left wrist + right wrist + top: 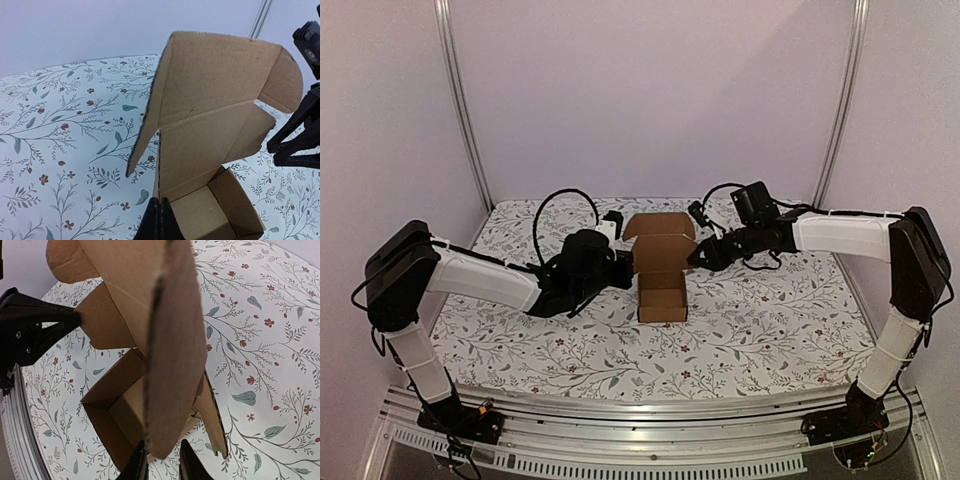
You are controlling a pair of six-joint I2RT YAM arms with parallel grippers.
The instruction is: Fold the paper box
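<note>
The brown paper box point(661, 298) stands half-formed mid-table, its tray open at the top and its lid point(660, 232) raised behind. My left gripper point(626, 263) is at the box's left side. In the left wrist view its jaws point(160, 219) are pinched on the thin edge of the lid's left side flap. My right gripper point(697, 256) is at the lid's right side. In the right wrist view its fingers point(162, 466) stand apart on either side of a hanging side flap point(172, 355). The tray point(112, 407) lies below.
The table has a white cloth with a floral print point(770, 320). Metal frame posts point(462, 100) stand at the back corners, and a rail point(640, 420) runs along the near edge. The opposite arm's gripper shows in each wrist view, the left one point(30, 335) and the right one point(300, 135).
</note>
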